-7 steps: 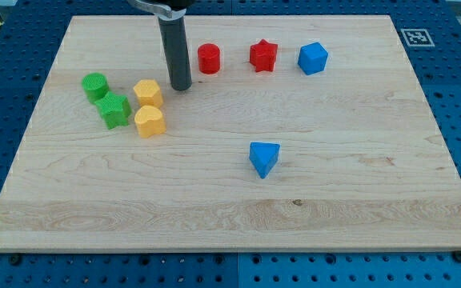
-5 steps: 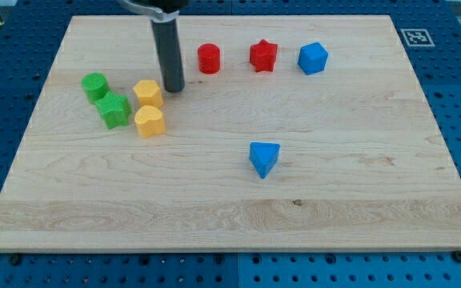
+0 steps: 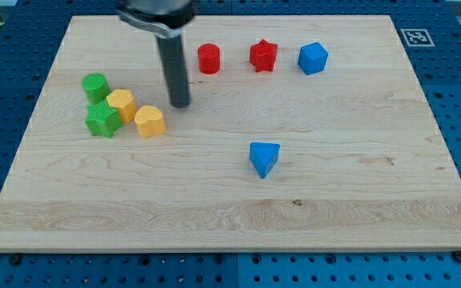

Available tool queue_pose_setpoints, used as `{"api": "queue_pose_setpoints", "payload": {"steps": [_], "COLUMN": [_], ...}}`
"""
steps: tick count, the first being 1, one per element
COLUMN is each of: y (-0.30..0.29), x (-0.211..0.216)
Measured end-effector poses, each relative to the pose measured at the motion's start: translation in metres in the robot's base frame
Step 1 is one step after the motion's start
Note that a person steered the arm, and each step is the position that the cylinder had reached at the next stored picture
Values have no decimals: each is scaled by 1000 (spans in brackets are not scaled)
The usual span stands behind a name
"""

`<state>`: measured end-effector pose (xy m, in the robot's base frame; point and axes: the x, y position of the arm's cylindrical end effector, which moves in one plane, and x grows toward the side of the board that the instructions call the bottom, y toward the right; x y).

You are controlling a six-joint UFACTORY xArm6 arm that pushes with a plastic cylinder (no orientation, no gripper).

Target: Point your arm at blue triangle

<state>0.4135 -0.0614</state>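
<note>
yellow hexagon (image 3: 122, 105) shoved left | blue triangle (image 3: 263, 158) lower-right of my tip (image 3: 181, 103)

Bright, even light, sharp focus

The worktop (image 3: 230, 208) is evenly lit (no glare); blocks cast only faint, soft shadows, while the rod's upper end above my tip (image 3: 181, 104) looks motion-blurred.

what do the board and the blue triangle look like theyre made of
Board: pale wood, probably maple or similar, smooth matte finish; long grain streaks and a small dark knot show. Blue triangle: likely plastic, uniform saturated colour, faintly ridged faces suggesting 3D printing, though that is uncertain.
</note>
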Motion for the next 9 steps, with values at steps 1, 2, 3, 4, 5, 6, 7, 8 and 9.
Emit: {"api": "queue_pose_setpoints", "payload": {"steps": [1, 2, 3, 4, 5, 6, 7, 8, 9], "y": [41, 42, 42, 42, 55, 68, 68, 68, 80], "x": [10, 10, 10, 40, 73, 73, 72, 61, 57]}}
